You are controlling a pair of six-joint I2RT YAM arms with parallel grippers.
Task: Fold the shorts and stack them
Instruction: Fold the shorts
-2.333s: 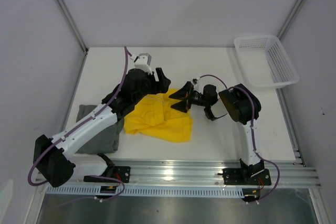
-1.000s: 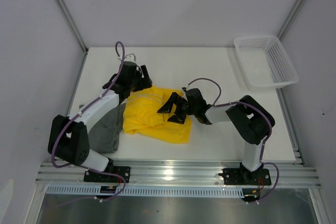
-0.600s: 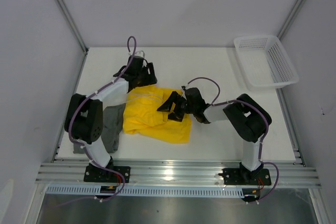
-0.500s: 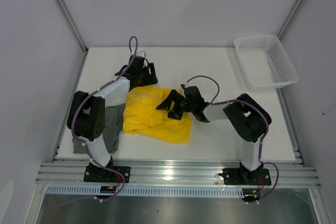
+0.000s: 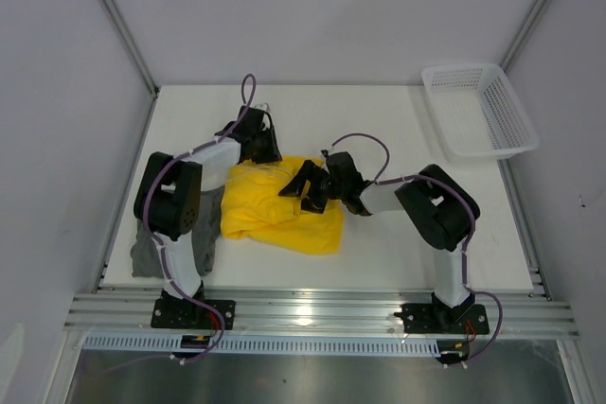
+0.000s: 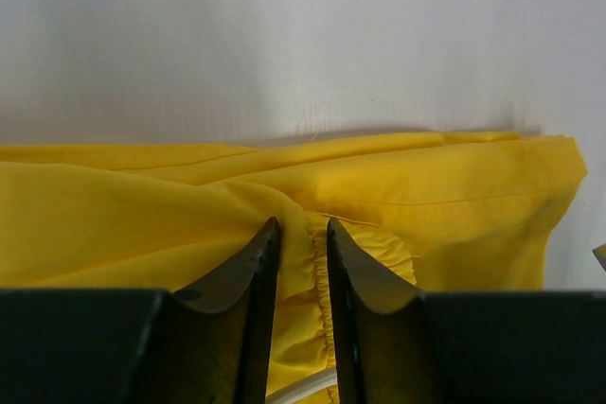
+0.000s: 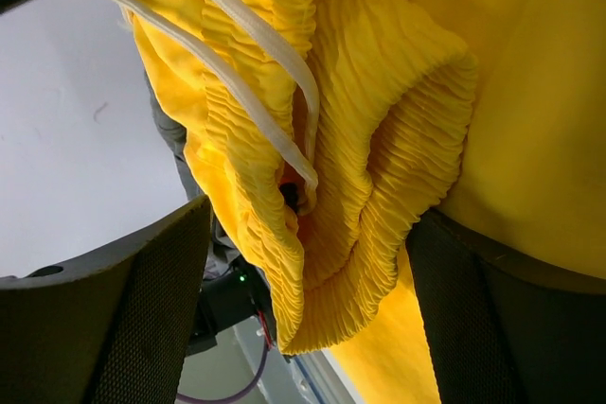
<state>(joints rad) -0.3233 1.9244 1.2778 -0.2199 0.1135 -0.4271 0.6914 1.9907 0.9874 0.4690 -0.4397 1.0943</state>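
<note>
- Pinching a ridge of the yellow shorts [image 6: 426, 186], the left gripper [image 6: 302, 226] has its jaws drawn almost together, and only gathered cloth fills the slit between them.
- That pinch sits at the elastic waistband [image 6: 388, 243], on the far edge of the cloth, with the bare table [image 5: 398, 234] just beyond it.
- The right gripper [image 7: 311, 219] stands with its jaws wide apart, straddling a thick bunch of the same waistband. One finger lies against the cloth, while the other shows a thin gap beside it.
- A pale drawstring [image 7: 218, 54] runs over that bunch in two strands.
- Seen from above, both grippers meet the yellow shorts, the left one at the far-left corner and the right one over the middle.
- The yellow shorts lie crumpled a little left of the table's middle.
- The grey shorts [image 5: 208, 234] lie just beside them on the left, partly under the left arm.
- A basket [image 5: 461, 68] sits at the far right corner, well apart from both pairs.
</note>
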